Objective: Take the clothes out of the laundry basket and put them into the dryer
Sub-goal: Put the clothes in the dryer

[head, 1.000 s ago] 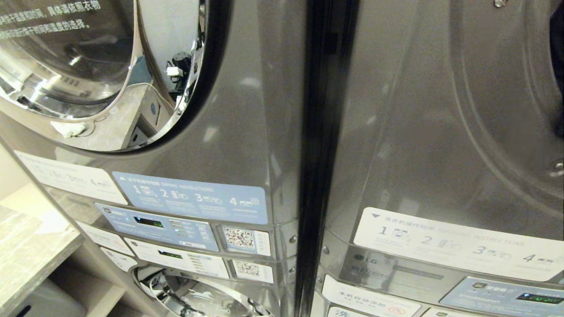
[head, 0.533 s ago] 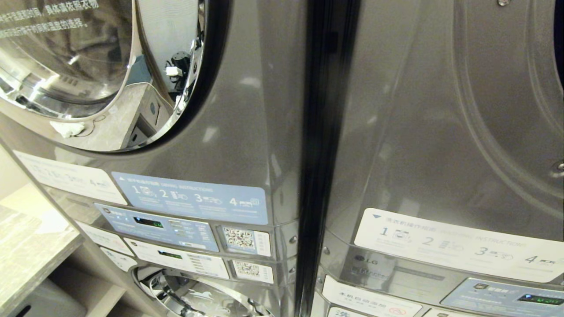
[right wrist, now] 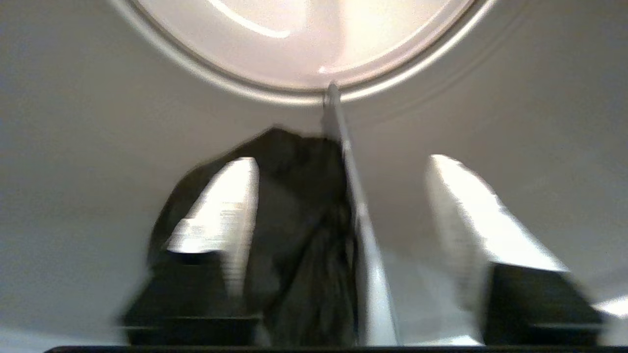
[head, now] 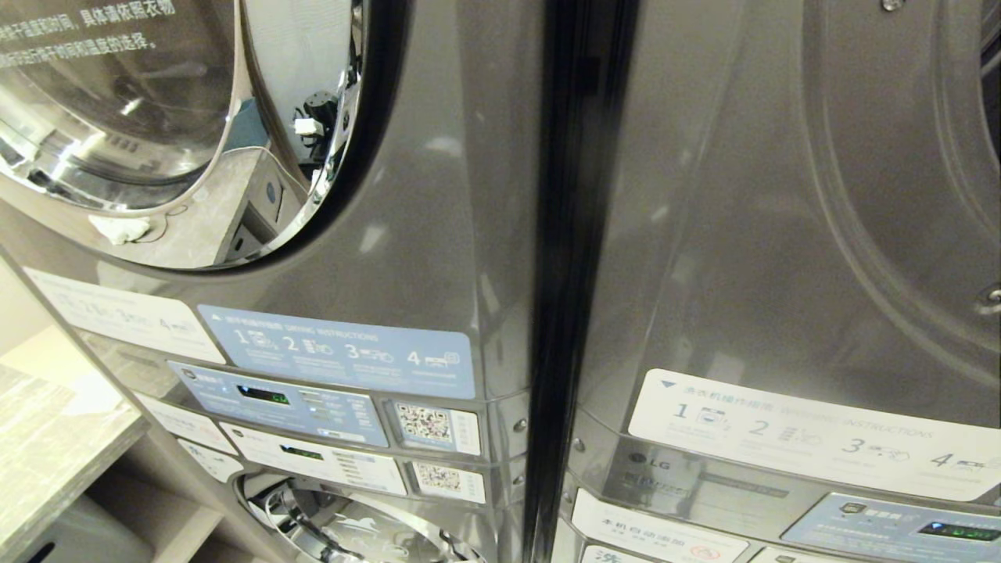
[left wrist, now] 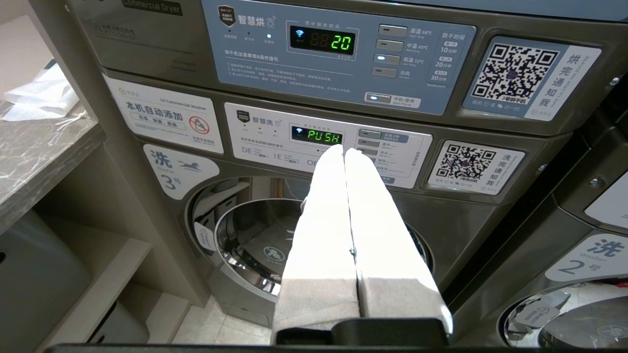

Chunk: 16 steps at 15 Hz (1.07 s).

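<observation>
Two grey stacked machines (head: 438,234), marble counter (head: 47,438) beside them.

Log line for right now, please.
right gripper: open, inside dryer drum | dark garment: on drum wall, unheld | left gripper: shut, parked

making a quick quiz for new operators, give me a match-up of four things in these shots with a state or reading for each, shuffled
Things:
1. left hand
2. right hand
3. dryer display
4. dark garment

States:
A. reads 20
B. lying inside the drum
C. fingers pressed together
D. fingers spread apart

Pairs: 1-C, 2-D, 3-A, 4-B
</observation>
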Tool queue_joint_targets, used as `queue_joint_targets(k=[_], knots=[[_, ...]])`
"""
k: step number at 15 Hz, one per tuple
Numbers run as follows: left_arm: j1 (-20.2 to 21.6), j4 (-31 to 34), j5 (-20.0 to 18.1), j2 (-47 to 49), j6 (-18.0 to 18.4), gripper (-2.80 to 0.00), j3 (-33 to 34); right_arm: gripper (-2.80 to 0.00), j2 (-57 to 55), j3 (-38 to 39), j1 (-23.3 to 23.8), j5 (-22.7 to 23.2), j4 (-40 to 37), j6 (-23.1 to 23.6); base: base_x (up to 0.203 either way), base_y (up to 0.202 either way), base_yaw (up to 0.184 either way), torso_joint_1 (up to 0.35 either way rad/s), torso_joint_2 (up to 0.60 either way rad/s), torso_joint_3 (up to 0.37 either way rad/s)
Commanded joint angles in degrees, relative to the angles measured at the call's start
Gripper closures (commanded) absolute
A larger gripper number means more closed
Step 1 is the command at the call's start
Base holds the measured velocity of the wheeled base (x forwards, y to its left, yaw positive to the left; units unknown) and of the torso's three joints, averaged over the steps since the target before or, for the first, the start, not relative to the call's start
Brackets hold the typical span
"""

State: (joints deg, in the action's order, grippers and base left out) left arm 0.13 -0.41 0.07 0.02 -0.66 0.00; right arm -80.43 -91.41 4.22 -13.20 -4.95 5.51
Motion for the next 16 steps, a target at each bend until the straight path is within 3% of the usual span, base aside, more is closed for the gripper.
queue_joint_targets(k=[1,7,14,16], knots=[[0.0,0.0,0.0,0.0,0.0,0.00,0.1,0.00,9.9,6.4,-0.1,0.5,-0.4,0.2,0.000,0.000,0.000,0.000,0.00,0.000],[0.0,0.0,0.0,0.0,0.0,0.00,0.1,0.00,33.7,22.6,-0.1,2.3,-0.5,2.4,0.000,0.000,0.000,0.000,0.00,0.000],[0.0,0.0,0.0,0.0,0.0,0.00,0.1,0.00,61.3,57.8,0.2,6.9,-0.6,4.1,0.000,0.000,0.000,0.000,0.00,0.000],[0.0,0.0,0.0,0.0,0.0,0.00,0.1,0.00,63.5,66.4,0.2,7.8,-0.2,3.9,0.000,0.000,0.000,0.000,0.00,0.000]])
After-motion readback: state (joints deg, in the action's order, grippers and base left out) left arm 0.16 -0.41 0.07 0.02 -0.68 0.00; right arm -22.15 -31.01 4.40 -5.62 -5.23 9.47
